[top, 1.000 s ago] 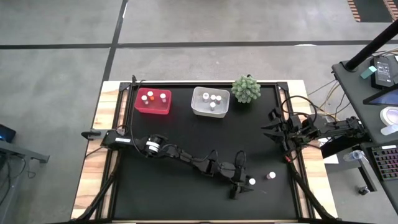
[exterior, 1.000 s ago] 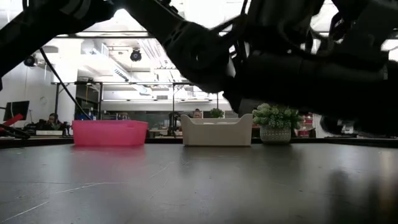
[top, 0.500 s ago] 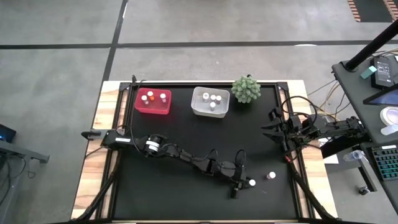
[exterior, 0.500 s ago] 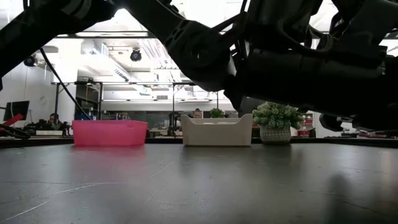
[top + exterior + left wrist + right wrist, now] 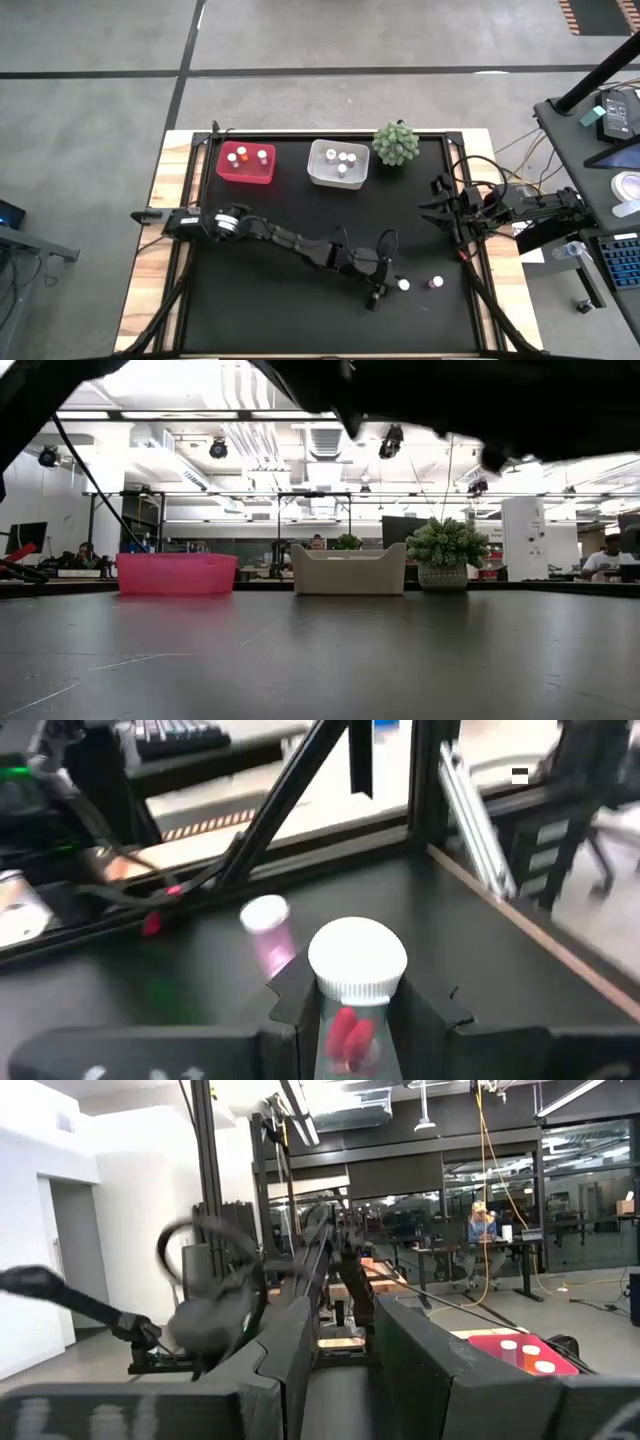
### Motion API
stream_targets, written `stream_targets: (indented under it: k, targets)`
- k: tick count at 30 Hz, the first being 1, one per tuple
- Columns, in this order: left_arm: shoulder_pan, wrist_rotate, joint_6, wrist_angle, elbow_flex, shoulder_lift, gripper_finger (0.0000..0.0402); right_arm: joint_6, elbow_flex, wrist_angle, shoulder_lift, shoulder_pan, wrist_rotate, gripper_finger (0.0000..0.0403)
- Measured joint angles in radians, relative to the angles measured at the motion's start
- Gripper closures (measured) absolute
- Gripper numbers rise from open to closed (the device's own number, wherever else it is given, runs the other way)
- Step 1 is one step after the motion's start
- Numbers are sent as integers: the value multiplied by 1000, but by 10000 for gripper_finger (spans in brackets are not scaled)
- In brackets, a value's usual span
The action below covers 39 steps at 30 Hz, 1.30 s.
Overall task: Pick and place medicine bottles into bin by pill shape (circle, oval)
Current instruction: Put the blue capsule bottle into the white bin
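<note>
My left gripper (image 5: 396, 285) reaches across to the near right of the table and is shut on a medicine bottle (image 5: 356, 982). The bottle has a clear body, a white cap and red pills inside. A second bottle (image 5: 436, 282) stands on its base on the table just right of it, also in the left wrist view (image 5: 268, 932). My right gripper (image 5: 434, 198) waits open at the table's right edge. At the far edge stand a pink bin (image 5: 246, 163) holding three bottles and a white bin (image 5: 338, 163) holding several. My left gripper pinches the bottle's clear body (image 5: 347, 1032) just below the white cap, one finger on each side. The fingers come from the table's left. The bottle stands upright between them, its cap above the fingers.
A small green plant in a pot (image 5: 397, 143) stands right of the white bin. Black frame rails (image 5: 470, 250) run along the table's edges. The black mat (image 5: 300, 210) between the bins and my left arm is bare.
My left arm has risen: in the low view it filled the upper middle and now shows only along the top. The held bottle has shifted slightly toward the far edge with it. The second bottle stays in place.
</note>
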Motion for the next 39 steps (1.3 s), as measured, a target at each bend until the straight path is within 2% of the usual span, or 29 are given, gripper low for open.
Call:
stream_targets:
  k: [5, 9, 16, 22, 30, 35, 39]
  targets:
    - [38, -5, 58, -107, -115, -185, 325, 2, 0, 5, -1, 0, 1, 298]
    - [86, -6, 62, -127, -265, -363, 320, 11, 0, 5, -1, 0, 16, 298]
    - [203, -13, 61, -129, -550, -655, 318, 23, 0, -2, 15, 0, 119, 298]
    - [309, -20, 60, -118, -736, -828, 318, 48, 9, 26, 90, 0, 226, 298]
    - [385, -22, 49, -15, -941, -947, 318, -9, 177, 26, 281, 0, 239, 298]
    - [384, -21, -4, 131, -1084, -947, 317, -85, 300, 17, 427, -3, 242, 298]
    - [384, -39, -71, 315, -1197, -908, 317, -108, 399, -37, 511, -5, 247, 299]
